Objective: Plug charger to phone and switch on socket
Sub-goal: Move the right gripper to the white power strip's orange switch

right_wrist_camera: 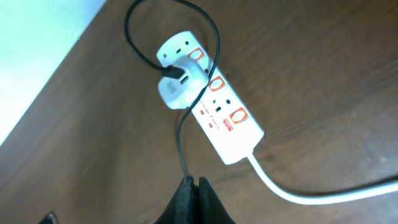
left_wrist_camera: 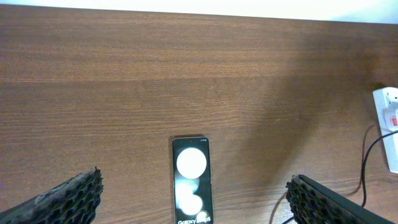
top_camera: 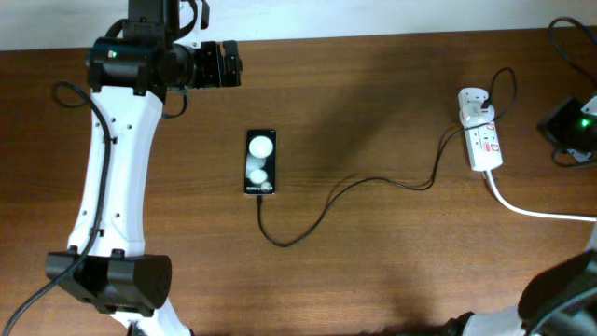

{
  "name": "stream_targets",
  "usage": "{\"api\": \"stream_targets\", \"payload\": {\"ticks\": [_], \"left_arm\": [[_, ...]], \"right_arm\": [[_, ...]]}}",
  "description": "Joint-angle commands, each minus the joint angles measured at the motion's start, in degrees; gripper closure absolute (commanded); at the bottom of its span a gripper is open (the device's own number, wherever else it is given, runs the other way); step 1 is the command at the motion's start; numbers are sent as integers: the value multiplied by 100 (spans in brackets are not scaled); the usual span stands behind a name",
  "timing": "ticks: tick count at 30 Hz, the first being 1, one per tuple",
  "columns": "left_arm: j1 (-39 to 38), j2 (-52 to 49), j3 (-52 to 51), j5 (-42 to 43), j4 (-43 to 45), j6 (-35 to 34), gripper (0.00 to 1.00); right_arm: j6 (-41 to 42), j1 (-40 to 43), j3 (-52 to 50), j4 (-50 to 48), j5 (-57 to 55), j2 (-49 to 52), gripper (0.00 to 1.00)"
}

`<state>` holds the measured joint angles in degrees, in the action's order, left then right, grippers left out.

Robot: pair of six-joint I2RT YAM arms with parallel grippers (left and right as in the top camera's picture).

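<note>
**Left gripper spread wide above wired phone, right gripper shut off to the side**

Left gripper hangs over the far side of the brown wood-grain table with its two black honeycomb-textured fingers wide apart and holding nothing. In its wrist view they frame the small flat black rectangular phone, which lies on the table between and beyond them, touched by neither. The screen faces up, showing two white round blobs and a line of white text.

From the phone's near end the long thin black charger cable loops toward the front edge. It then runs right across the table and curls up into the white adapter block. The plug tip meets the phone's edge, though whether it is fully seated cannot be told.

The adapter sits in the far end of the short white power strip with red marks, near the table's right side. The strip's thick white cord trails off to the right. The position of its switches cannot be read.

Right gripper shows its dark fingers pressed together. The thin cable runs out of sight behind the tips. The black gripper with a green light hangs in the air to the right of the strip.
</note>
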<state>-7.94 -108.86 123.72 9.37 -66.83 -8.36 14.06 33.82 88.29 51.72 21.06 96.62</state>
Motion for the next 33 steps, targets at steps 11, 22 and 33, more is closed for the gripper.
{"api": "stream_targets", "payload": {"ticks": [11, 22, 33], "left_arm": [[24, -31, 7, -42, -13, 35, 1], [22, -31, 7, -42, -13, 33, 1], [24, -31, 7, -42, -13, 35, 1]], "right_arm": [[-186, -35, 87, -1670, 299, 1928, 96], [-160, -420, 85, -2162, 267, 2549, 96], [50, -649, 85, -2562, 225, 2830, 96]]}}
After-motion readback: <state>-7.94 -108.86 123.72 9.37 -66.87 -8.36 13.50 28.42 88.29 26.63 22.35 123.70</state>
